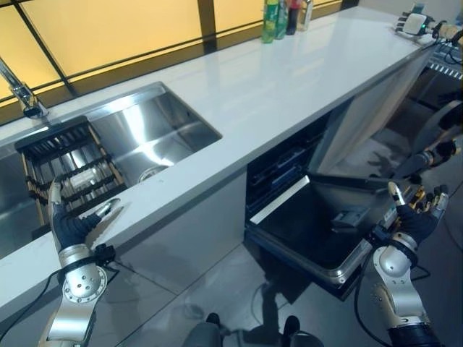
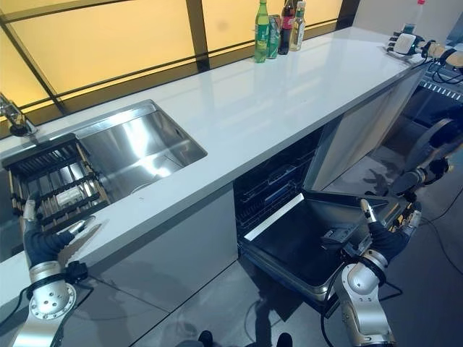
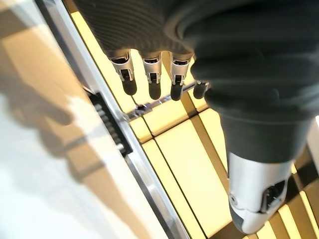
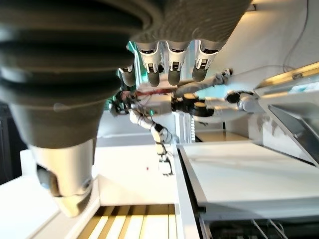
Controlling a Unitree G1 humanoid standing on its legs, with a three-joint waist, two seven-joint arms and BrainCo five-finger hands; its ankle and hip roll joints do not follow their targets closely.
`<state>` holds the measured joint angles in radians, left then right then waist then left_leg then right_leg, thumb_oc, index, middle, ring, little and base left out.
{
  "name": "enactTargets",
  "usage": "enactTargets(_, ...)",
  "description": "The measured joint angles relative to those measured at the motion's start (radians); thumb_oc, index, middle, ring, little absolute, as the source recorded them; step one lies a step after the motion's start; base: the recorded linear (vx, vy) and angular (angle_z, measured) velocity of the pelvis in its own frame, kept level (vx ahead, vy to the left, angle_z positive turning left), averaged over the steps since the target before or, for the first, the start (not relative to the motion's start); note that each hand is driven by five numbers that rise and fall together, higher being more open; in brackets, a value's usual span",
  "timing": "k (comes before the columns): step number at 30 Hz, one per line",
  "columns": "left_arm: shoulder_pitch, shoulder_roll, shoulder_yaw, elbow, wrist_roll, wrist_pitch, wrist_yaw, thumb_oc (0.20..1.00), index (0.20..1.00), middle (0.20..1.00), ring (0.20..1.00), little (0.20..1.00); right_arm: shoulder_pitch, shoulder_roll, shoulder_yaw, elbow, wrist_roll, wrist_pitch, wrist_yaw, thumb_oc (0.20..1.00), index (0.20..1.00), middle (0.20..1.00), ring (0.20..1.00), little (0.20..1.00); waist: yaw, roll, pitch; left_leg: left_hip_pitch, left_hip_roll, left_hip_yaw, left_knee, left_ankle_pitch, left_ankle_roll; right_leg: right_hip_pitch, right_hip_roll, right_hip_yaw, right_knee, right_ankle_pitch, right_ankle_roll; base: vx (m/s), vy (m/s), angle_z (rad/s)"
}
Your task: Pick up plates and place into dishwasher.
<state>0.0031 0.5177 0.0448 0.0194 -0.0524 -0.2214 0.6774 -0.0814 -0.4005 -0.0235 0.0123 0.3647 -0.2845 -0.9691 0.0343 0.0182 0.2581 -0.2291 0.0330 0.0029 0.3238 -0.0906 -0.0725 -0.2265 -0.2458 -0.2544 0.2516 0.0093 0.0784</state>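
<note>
A black dish rack (image 1: 69,170) stands in the steel sink (image 1: 163,134) at the left; a pale flat item (image 2: 69,195) lies among its bars, and I cannot tell whether it is a plate. My left hand (image 1: 69,225) is raised over the counter's front edge just before the rack, fingers (image 3: 152,79) straight, holding nothing. The dishwasher (image 1: 282,170) under the counter stands open, its door (image 1: 311,231) folded down flat. My right hand (image 1: 419,215) hovers by the door's outer right corner, fingers (image 4: 169,64) straight and empty.
The long white counter (image 1: 289,79) runs to the back right. Several bottles (image 1: 283,18) stand by the window, and a tap (image 1: 22,94) rises behind the sink. Another robot's hand (image 1: 416,23) lies at the counter's far end. Another robot arm (image 1: 434,155) reaches in at the right.
</note>
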Motion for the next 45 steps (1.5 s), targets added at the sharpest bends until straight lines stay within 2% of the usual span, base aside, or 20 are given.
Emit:
enactTargets(1, 0.009, -0.003, -0.020, 0.000, 0.000, 0.000, 0.000, 1.000, 1.000, 1.000, 1.000, 1.000, -0.008, 0.003, 0.000, -0.009, 0.000, 0.000, -0.004, 1.000, 1.000, 1.000, 1.000, 1.000, -0.002, 0.003, 0.002, 0.015, -0.008, 0.032, 0.044, -0.043, 0.033, -0.025, -0.030, 0.001, 0.029, 0.007, 0.007, -0.04, 0.349, -0.37)
enactTargets(2, 0.020, -0.003, -0.026, 0.002, 0.000, -0.001, -0.001, 1.000, 1.000, 1.000, 1.000, 1.000, -0.014, 0.009, 0.002, -0.013, 0.000, 0.000, -0.013, 1.000, 1.000, 1.000, 1.000, 1.000, -0.024, 0.013, 0.013, 0.045, -0.027, 0.059, 0.022, -0.058, 0.046, -0.020, -0.054, 0.009, 0.056, 0.006, 0.030, -0.07, 0.275, -0.21)
enactTargets(3, 0.027, -0.003, -0.025, 0.004, 0.000, -0.006, 0.003, 1.000, 1.000, 1.000, 1.000, 1.000, -0.001, 0.014, 0.000, 0.006, -0.001, -0.006, -0.020, 1.000, 1.000, 1.000, 1.000, 1.000, -0.053, 0.017, 0.017, 0.055, -0.054, 0.068, 0.034, -0.067, 0.059, -0.023, -0.076, 0.053, 0.063, -0.006, 0.047, -0.12, 0.281, -0.06)
enactTargets(5, 0.028, 0.004, -0.032, 0.006, 0.000, -0.010, 0.018, 1.000, 1.000, 1.000, 1.000, 1.000, 0.007, 0.025, -0.006, 0.042, 0.001, -0.008, -0.032, 1.000, 1.000, 1.000, 1.000, 1.000, -0.073, 0.042, 0.037, 0.060, -0.077, 0.097, 0.065, -0.085, 0.085, -0.027, -0.092, 0.096, 0.074, 0.000, 0.069, -0.24, 0.236, -0.28)
enactTargets(8, -0.019, 0.010, -0.078, 0.003, 0.003, -0.013, 0.049, 1.000, 1.000, 1.000, 1.000, 1.000, 0.019, 0.038, -0.009, 0.043, 0.001, -0.023, -0.044, 1.000, 1.000, 1.000, 1.000, 1.000, -0.089, 0.075, 0.078, 0.011, -0.108, 0.137, 0.125, -0.106, 0.120, -0.078, -0.129, 0.134, 0.079, 0.034, 0.095, -0.30, 0.245, -0.29)
enactTargets(9, -0.031, 0.010, -0.100, 0.002, 0.009, -0.013, 0.052, 1.000, 1.000, 1.000, 1.000, 1.000, 0.015, 0.045, -0.008, 0.050, 0.001, -0.024, -0.044, 1.000, 1.000, 1.000, 1.000, 1.000, -0.096, 0.076, 0.097, 0.002, -0.123, 0.155, 0.141, -0.104, 0.131, -0.091, -0.147, 0.139, 0.078, 0.052, 0.104, -0.30, 0.256, -0.19)
enactTargets(12, -0.059, 0.010, -0.111, -0.013, 0.032, -0.030, 0.086, 1.000, 1.000, 1.000, 1.000, 1.000, 0.002, 0.053, -0.001, 0.059, 0.005, -0.026, -0.058, 1.000, 1.000, 1.000, 1.000, 1.000, -0.096, 0.091, 0.133, -0.034, -0.142, 0.205, 0.168, -0.110, 0.158, -0.135, -0.183, 0.140, 0.054, 0.096, 0.107, -0.29, 0.255, -0.33)
enactTargets(14, -0.091, 0.011, -0.111, -0.015, 0.039, -0.033, 0.118, 1.000, 1.000, 1.000, 1.000, 1.000, -0.018, 0.052, -0.004, 0.080, 0.011, -0.031, -0.078, 1.000, 1.000, 1.000, 1.000, 1.000, -0.102, 0.111, 0.157, -0.077, -0.161, 0.227, 0.208, -0.119, 0.186, -0.165, -0.194, 0.167, 0.061, 0.146, 0.119, -0.19, 0.140, -0.18)
enactTargets(15, -0.112, 0.007, -0.112, -0.016, 0.039, -0.030, 0.126, 1.000, 1.000, 1.000, 1.000, 1.000, -0.026, 0.051, -0.004, 0.100, 0.015, -0.032, -0.091, 1.000, 1.000, 1.000, 1.000, 1.000, -0.100, 0.125, 0.170, -0.107, -0.148, 0.237, 0.245, -0.135, 0.192, -0.205, -0.191, 0.196, 0.104, 0.129, 0.112, -0.10, -0.041, -0.16)
enactTargets(16, -0.120, 0.006, -0.108, -0.021, 0.040, -0.030, 0.133, 1.000, 1.000, 1.000, 1.000, 1.000, -0.037, 0.053, 0.000, 0.116, 0.023, -0.031, -0.096, 1.000, 1.000, 1.000, 1.000, 1.000, -0.097, 0.134, 0.181, -0.128, -0.140, 0.243, 0.273, -0.147, 0.195, -0.234, -0.188, 0.210, 0.118, 0.121, 0.115, -0.05, -0.068, -0.22)
enactTargets(19, -0.117, 0.002, -0.100, -0.036, 0.051, -0.032, 0.149, 1.000, 1.000, 1.000, 1.000, 1.000, -0.041, 0.076, 0.004, 0.118, 0.031, -0.036, -0.132, 1.000, 1.000, 1.000, 1.000, 1.000, -0.097, 0.158, 0.203, -0.186, -0.125, 0.246, 0.299, -0.147, 0.195, -0.291, -0.172, 0.208, 0.147, 0.088, 0.083, -0.07, 0.005, -0.14)
enactTargets(22, -0.128, 0.006, -0.100, -0.023, 0.063, -0.037, 0.163, 1.000, 1.000, 1.000, 1.000, 1.000, -0.056, 0.080, 0.004, 0.123, 0.031, -0.043, -0.155, 1.000, 1.000, 1.000, 1.000, 1.000, -0.098, 0.165, 0.209, -0.207, -0.125, 0.248, 0.282, -0.139, 0.181, -0.322, -0.167, 0.211, 0.131, 0.084, 0.083, -0.07, 0.030, -0.07)
enactTargets(26, -0.130, 0.015, -0.104, -0.016, 0.078, -0.041, 0.189, 1.000, 1.000, 1.000, 1.000, 1.000, -0.101, 0.076, 0.008, 0.170, 0.055, -0.067, -0.144, 1.000, 1.000, 1.000, 1.000, 1.000, -0.099, 0.181, 0.217, -0.229, -0.119, 0.240, 0.269, -0.138, 0.180, -0.339, -0.146, 0.210, 0.100, 0.085, 0.084, -0.04, 0.042, -0.19)
enactTargets(29, -0.126, 0.016, -0.102, -0.020, 0.079, -0.045, 0.205, 1.000, 1.000, 1.000, 1.000, 1.000, -0.112, 0.077, 0.009, 0.170, 0.107, -0.088, -0.082, 1.000, 1.000, 1.000, 1.000, 1.000, -0.097, 0.202, 0.225, -0.257, -0.117, 0.240, 0.277, -0.138, 0.180, -0.374, -0.143, 0.212, 0.114, 0.083, 0.082, -0.01, 0.005, -0.13)
enactTargets(32, -0.124, 0.025, -0.100, -0.040, 0.085, -0.052, 0.226, 1.000, 1.000, 1.000, 1.000, 1.000, -0.118, 0.079, 0.021, 0.174, 0.166, -0.104, -0.013, 1.000, 1.000, 1.000, 1.000, 1.000, -0.092, 0.204, 0.223, -0.299, -0.116, 0.234, 0.303, -0.138, 0.180, -0.420, -0.141, 0.216, 0.143, 0.084, 0.082, -0.04, -0.065, 0.02)
enactTargets(37, -0.144, 0.076, -0.099, -0.073, 0.118, -0.078, 0.263, 1.000, 1.000, 1.000, 1.000, 1.000, -0.210, 0.078, 0.012, 0.221, 0.338, -0.172, 0.118, 1.000, 1.000, 1.000, 1.000, 1.000, -0.068, 0.217, 0.214, -0.408, -0.110, 0.213, 0.363, -0.137, 0.178, -0.529, -0.144, 0.220, 0.221, 0.080, 0.079, -0.03, -0.106, 0.11)
enactTargets(41, -0.162, 0.093, -0.101, -0.093, 0.118, -0.080, 0.277, 1.000, 1.000, 1.000, 1.000, 1.000, -0.301, 0.077, 0.000, 0.258, 0.459, -0.194, 0.228, 1.000, 1.000, 1.000, 1.000, 1.000, -0.040, 0.232, 0.203, -0.473, -0.104, 0.207, 0.401, -0.135, 0.171, -0.603, -0.142, 0.227, 0.272, 0.077, 0.076, 0.02, -0.088, 0.01)
enactTargets(43, -0.172, 0.103, -0.101, -0.098, 0.118, -0.080, 0.282, 1.000, 1.000, 1.000, 1.000, 1.000, -0.332, 0.080, -0.022, 0.288, 0.502, -0.219, 0.262, 1.000, 1.000, 1.000, 1.000, 1.000, -0.024, 0.242, 0.196, -0.505, -0.102, 0.203, 0.424, -0.135, 0.171, -0.641, -0.142, 0.237, 0.315, 0.062, 0.054, 0.05, -0.109, 0.15)
enactTargets(45, -0.176, 0.115, -0.101, -0.099, 0.118, -0.080, 0.282, 1.000, 1.000, 1.000, 1.000, 1.000, -0.357, 0.058, -0.045, 0.367, 0.553, -0.216, 0.320, 1.000, 1.000, 1.000, 1.000, 1.000, -0.019, 0.245, 0.194, -0.524, -0.102, 0.197, 0.441, -0.129, 0.155, -0.668, -0.141, 0.249, 0.355, 0.059, 0.048, 0.06, -0.102, 0.23)
